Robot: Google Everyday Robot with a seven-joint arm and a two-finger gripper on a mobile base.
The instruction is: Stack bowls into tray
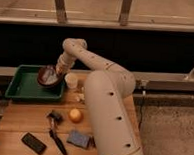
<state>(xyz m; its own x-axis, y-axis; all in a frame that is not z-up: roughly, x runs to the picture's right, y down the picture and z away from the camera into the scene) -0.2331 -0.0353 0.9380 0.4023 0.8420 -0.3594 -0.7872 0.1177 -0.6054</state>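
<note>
A dark red-brown bowl (pixel 48 75) with a pale glassy inside hangs tilted over the right part of the green tray (pixel 18 88). The tray sits at the table's back left. My gripper (pixel 58 70) is at the bowl's right rim and is opening, at the end of the white arm that reaches in from the right. Whether the bowl touches the tray floor cannot be told. No other bowl shows.
A small white cup (pixel 70 80) stands just right of the tray. An orange (pixel 76 115), a black brush (pixel 55 126), a dark phone (pixel 33 143) and a blue sponge (pixel 78 139) lie on the wooden table. My white arm column (pixel 110 118) covers the table's right side.
</note>
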